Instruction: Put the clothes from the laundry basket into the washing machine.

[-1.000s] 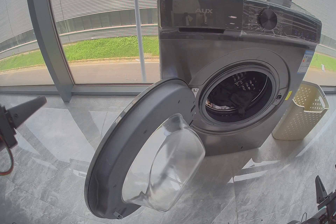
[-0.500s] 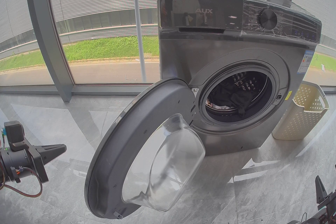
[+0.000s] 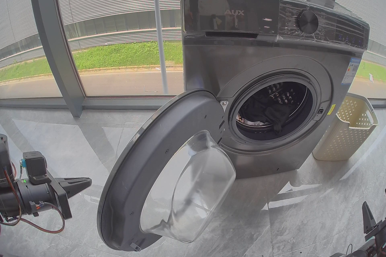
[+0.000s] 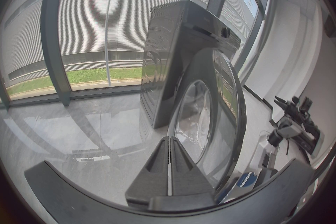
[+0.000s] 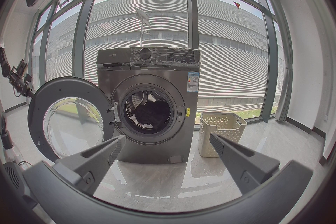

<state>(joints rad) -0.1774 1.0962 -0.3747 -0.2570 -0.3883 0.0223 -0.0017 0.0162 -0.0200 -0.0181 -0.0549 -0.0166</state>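
Observation:
A grey washing machine stands by the window with its round door swung wide to the left. Dark clothes lie inside the drum, also visible in the right wrist view as clothes. A cream perforated laundry basket stands on the floor right of the machine; its inside looks empty in the right wrist view, basket. My left gripper hangs low at the left, shut, pointing at the outer face of the door. My right gripper is open and holds nothing, well back from the machine.
Grey marble floor spreads in front of the machine. Tall window frames run behind it. The open door juts far out over the floor between my left arm and the drum opening.
My left gripper has come down and moved right, toward the open door. The right arm, door, basket and clothes have stayed still.

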